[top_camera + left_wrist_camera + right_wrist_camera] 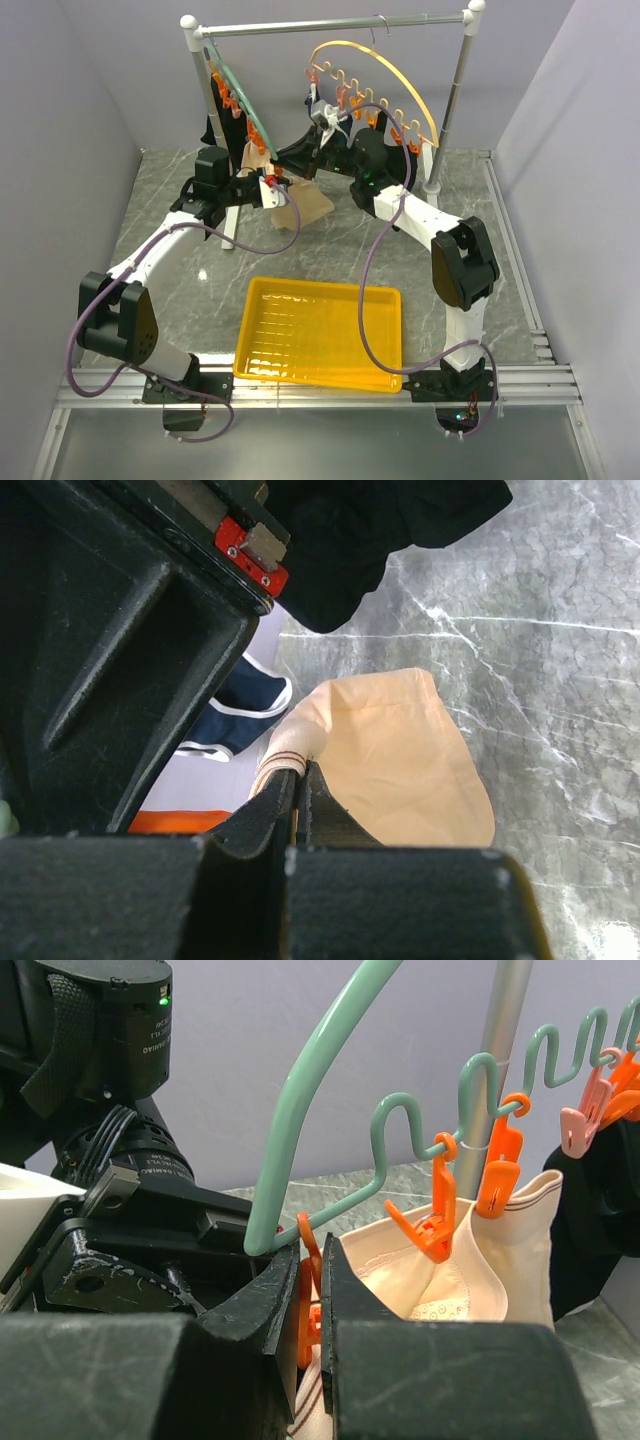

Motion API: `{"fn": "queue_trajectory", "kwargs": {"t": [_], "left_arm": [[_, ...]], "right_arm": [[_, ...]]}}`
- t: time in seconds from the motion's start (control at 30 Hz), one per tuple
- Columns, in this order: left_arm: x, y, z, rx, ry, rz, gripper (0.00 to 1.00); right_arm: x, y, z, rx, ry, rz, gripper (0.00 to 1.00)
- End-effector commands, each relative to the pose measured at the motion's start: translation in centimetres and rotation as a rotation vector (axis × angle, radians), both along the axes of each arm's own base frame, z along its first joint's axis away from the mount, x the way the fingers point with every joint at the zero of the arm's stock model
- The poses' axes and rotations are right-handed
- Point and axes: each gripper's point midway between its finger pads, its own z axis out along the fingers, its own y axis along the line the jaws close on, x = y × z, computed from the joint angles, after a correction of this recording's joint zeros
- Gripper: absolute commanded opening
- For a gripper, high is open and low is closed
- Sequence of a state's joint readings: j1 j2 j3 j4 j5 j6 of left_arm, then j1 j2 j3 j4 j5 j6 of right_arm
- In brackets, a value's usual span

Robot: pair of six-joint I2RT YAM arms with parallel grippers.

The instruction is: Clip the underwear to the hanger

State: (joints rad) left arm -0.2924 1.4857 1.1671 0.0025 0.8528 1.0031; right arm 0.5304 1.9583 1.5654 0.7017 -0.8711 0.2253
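Observation:
The beige underwear (308,207) hangs under the green hanger (238,100) at the left of the rack. In the right wrist view the hanger (305,1100) carries orange clips; one clip (500,1172) sits on the underwear's (480,1260) waistband, and another (437,1215) hangs in front of the cloth. My right gripper (312,1252) is shut on a third orange clip (306,1305) at the hanger's end, with the waistband just below it. My left gripper (300,768) is shut on the underwear's striped waistband edge (290,742); the rest of the cloth (400,765) hangs beyond it. Both grippers meet under the hanger (280,178).
A yellow hanger (385,75) with dark garments hangs on the rack bar (330,25). A black garment (380,530) and a navy white-trimmed brief (235,715) are close behind. The rack's pole (505,1040) stands near. A yellow tray (320,335) lies in front.

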Motion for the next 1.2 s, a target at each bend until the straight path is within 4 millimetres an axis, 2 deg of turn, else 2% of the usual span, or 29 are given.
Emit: {"fn": "queue_trajectory", "kwargs": {"t": [0.0,0.3,1.17], "left_arm": [[0.6,-0.4,7.2,-0.068,-0.213,-0.008,0.00],[0.6,-0.3,9.0,-0.092,-0.258,0.005,0.00],[0.6,-0.7,12.5,-0.142,-0.292,-0.003,0.00]], "right_arm": [[-0.5,-0.1,-0.3,-0.039,0.016,-0.009,0.00],[-0.2,-0.1,-0.8,-0.048,0.006,-0.014,0.00],[0.0,0.3,-2.3,-0.083,-0.049,-0.011,0.00]]}}
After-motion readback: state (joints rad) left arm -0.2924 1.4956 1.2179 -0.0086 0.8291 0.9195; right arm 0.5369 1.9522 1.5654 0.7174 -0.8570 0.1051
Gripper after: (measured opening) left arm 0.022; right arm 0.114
